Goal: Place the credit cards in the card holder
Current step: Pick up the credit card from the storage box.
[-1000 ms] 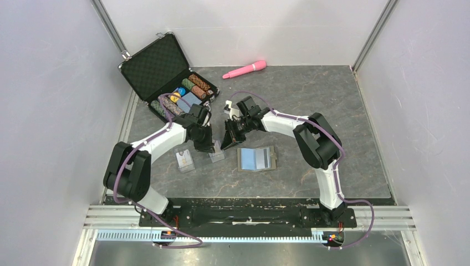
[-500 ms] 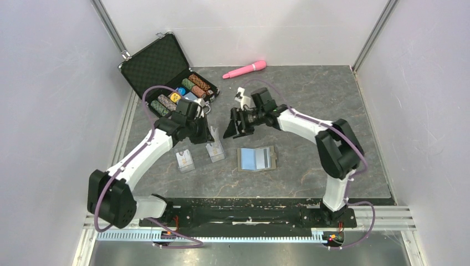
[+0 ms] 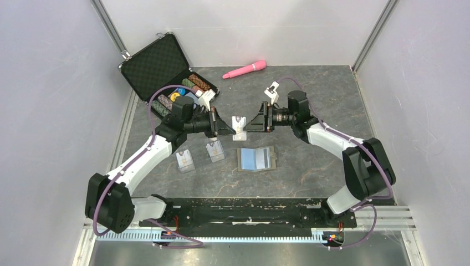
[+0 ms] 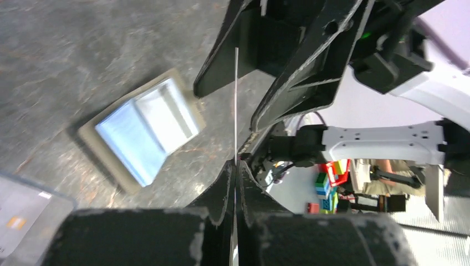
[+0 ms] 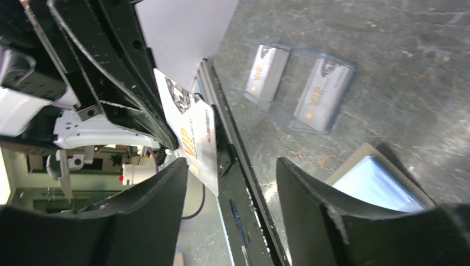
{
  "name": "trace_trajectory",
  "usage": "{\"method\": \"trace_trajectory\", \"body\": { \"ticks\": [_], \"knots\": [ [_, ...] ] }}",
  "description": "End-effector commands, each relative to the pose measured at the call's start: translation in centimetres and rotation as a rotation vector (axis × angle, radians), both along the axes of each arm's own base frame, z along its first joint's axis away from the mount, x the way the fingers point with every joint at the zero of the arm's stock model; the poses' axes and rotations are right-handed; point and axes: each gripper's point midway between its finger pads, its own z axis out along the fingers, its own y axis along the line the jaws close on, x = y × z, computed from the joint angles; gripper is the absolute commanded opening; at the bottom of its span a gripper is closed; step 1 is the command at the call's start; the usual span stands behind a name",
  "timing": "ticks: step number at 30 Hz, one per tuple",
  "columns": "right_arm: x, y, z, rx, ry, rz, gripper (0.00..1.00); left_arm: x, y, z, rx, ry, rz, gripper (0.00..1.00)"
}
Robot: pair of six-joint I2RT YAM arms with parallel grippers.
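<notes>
I'm keeping the left gripper (image 3: pixel 230 131) fully closed on one credit card (image 3: pixel 239 126), pinching it by one long side and holding it out in the air above the table (image 3: pixel 310 100). The right gripper (image 3: pixel 249 126) is facing it from the other side with its jaws standing wide and gripping nothing. In the left wrist view the card is showing edge-on as a thin line running into the gap between the right fingers (image 4: pixel 288 94), apart from both of them.

In the right wrist view I'm reading "VIP" in gold-orange on the held card, under a dark round emblem. The same word is showing on two more cards (image 5: pixel 294 88), which are sitting side by side in clear plastic stands on the table. The card holder (image 3: pixel 256 158) is lying open, blue lining up, near and to the right of those two.

A second ago both grippers were pointing down, close together, just above the cards, and the right jaws were nearly closed. Now both are raised and levelled, tip to tip. The holder and the two cards in the stands are sitting where they were.
</notes>
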Motion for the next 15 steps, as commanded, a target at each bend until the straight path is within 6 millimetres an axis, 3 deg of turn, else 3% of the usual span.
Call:
{"method": "trace_trajectory", "body": {
  "ticks": [1, 5, 11, 15],
  "knots": [
    [-1.5, 0.4, 4.6, 0.143, -0.109, 0.066, 0.57, -1.0, -2.0, 4.4, -0.195, -0.060, -0.137, 0.02],
    [-2.1, 0.5, 5.9, 0.238, -0.092, 0.069, 0.41, -1.1, -2.0, 4.2, -0.195, -0.053, -0.144, 0.02],
    [-2.4, 0.5, 6.7, 0.293, -0.088, 0.082, 0.02, -1.1, -1.9, 3.3, -0.185, -0.030, -0.127, 0.03],
    [-2.4, 0.5, 6.2, 0.275, -0.088, 0.083, 0.00, -1.0, -1.5, 2.4, -0.161, -0.009, -0.097, 0.20]
  ]
}}
